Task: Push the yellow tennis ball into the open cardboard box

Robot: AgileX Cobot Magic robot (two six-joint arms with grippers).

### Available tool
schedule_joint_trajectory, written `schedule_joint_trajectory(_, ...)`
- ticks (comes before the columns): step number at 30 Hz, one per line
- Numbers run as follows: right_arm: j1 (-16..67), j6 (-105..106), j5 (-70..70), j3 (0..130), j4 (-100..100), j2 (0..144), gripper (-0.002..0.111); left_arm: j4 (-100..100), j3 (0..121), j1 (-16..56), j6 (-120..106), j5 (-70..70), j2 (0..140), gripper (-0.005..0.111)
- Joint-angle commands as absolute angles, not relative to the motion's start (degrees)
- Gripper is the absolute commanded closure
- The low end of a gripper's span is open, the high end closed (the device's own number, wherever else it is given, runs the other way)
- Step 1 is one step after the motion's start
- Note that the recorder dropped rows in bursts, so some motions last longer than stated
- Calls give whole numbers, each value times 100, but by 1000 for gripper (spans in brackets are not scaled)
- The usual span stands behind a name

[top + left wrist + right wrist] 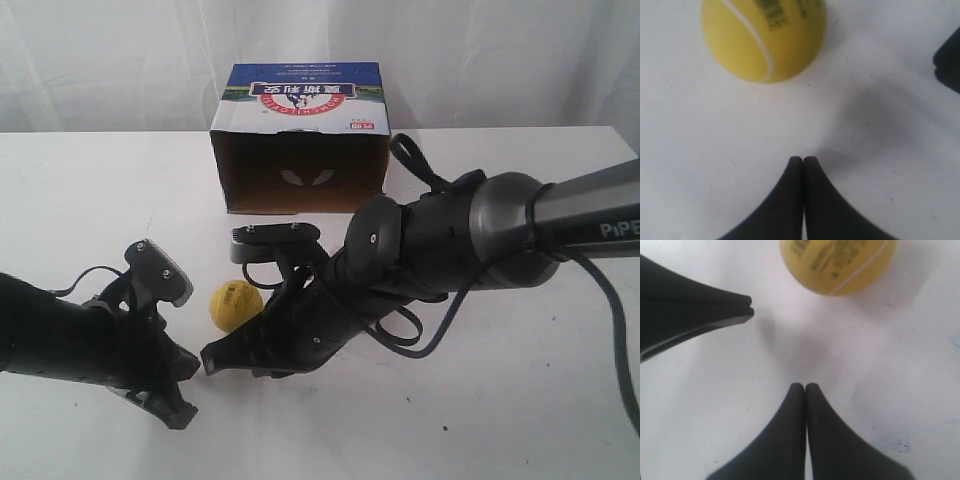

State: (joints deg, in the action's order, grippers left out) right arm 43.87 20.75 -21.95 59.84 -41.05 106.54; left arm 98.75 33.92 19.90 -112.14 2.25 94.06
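Cardboard box (300, 165) lies on its side at the back, open mouth facing forward. Right gripper (805, 387) and left gripper (803, 160) are both pinched closed and empty. Yellow tennis ball (235, 305) sits just ahead of the tips, not touching. Probably light, springy and free-rolling, so no grasp: nudge its near side, centred.

The yellow tennis ball (740, 40) is mustard yellow, crossed by a thin white curved seam and some dark printed lettering. The open cardboard box (300, 170), far on the white tabletop (80, 200), has brown walls and a dark brown inside with two pale patches; its top panel is blue and white, with a dark blue banner bearing white characters. The left fingers (785, 205) and right fingers (785, 445) are black. The right arm (510, 215) is dark grey with white letters; the curtain (120, 60) behind is white
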Motion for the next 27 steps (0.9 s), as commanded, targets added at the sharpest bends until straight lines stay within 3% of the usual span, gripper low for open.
schedule_joint_trajectory(1,4395,2074,-2347,5993,-4107,10580,108,9995,3676,1900,-12089,414,9733,107)
schedule_joint_trajectory(10,4395,2074,-3027,5993,-4092,9945,108,9995,4324,1222,-11929,1262,10257,107)
schedule_joint_trajectory(27,4395,2074,-3186,5993,-3881,9383,108,9995,4819,1135,-11745,1259,10615,107)
